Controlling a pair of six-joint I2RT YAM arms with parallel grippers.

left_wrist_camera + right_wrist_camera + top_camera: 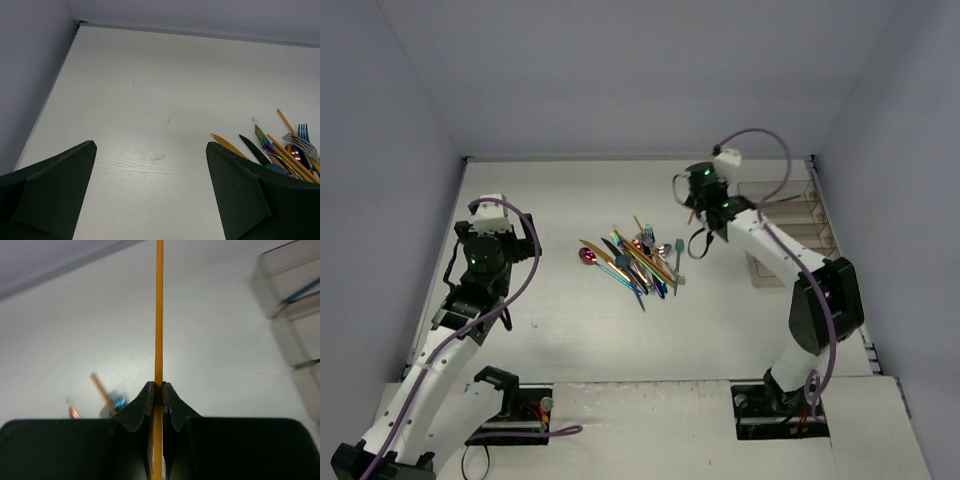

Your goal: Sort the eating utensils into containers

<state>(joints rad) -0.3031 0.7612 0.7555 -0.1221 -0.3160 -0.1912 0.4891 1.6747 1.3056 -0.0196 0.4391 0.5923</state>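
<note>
A pile of eating utensils (635,262) in gold, blue, teal and magenta lies mid-table; part of it shows in the left wrist view (280,152). My right gripper (158,387) is shut on a thin gold utensil (159,315), held edge-on above the table; in the top view the gripper (695,203) is between the pile and the clear containers (790,225). The containers also show at the right of the right wrist view (292,305), one holding a blue utensil (299,292). My left gripper (150,165) is open and empty, left of the pile.
Grey walls enclose the table on the left, back and right. A gold handle and a blue utensil (112,400) lie blurred below the right gripper. The left arm (480,260) is near the left wall.
</note>
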